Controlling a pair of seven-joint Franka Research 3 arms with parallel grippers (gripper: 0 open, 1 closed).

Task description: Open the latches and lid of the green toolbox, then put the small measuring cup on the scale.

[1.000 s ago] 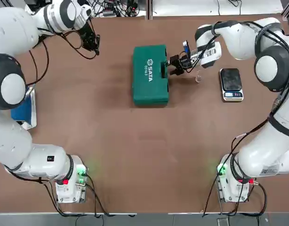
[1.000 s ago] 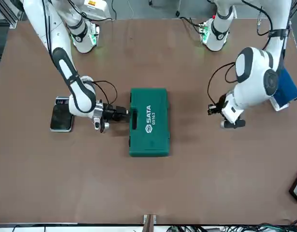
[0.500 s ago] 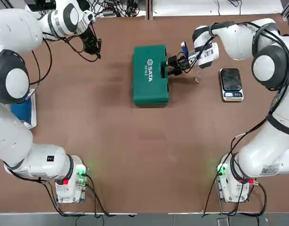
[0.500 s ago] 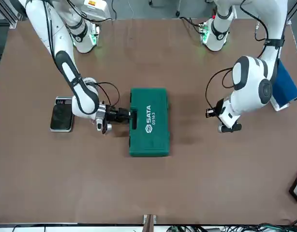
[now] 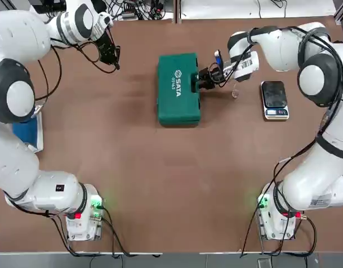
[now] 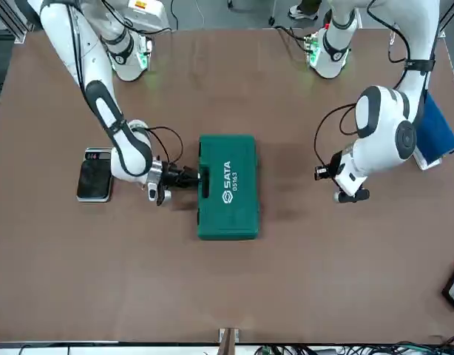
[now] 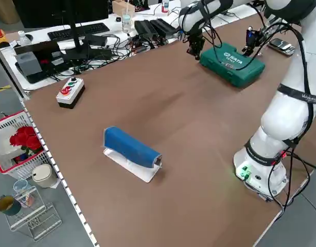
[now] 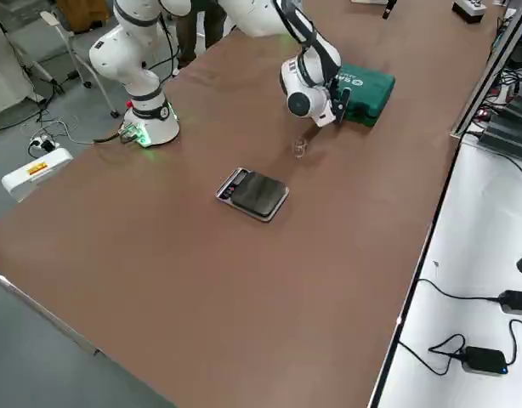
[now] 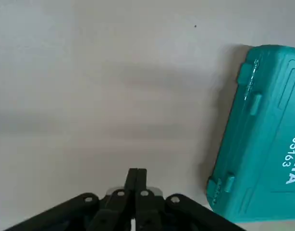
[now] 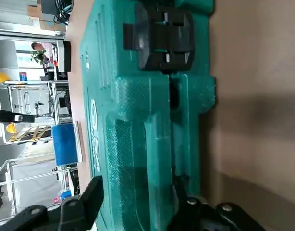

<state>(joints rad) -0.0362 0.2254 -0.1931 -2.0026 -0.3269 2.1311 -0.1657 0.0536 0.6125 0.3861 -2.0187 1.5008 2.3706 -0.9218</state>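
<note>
From left to right in the top view, the left gripper (image 9: pixel 137 173) hangs above the table's far-left part, fingers pressed together. The green toolbox (image 5: pixel 179 100) lies closed, its lid (image 9: pixel 277 144) lettered SATA and 05163 in white. At its right side, the right gripper (image 10: pixel 138 192) has its fingers spread, straddling the case's edge near a black latch (image 10: pixel 164 38). The small clear measuring cup (image 5: pixel 235 94) stands on the table between toolbox and scale (image 5: pixel 275 100).

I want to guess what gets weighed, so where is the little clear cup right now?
In the top view, the clear cup is on the table, between the green toolbox and the scale, nearer the scale.
</note>
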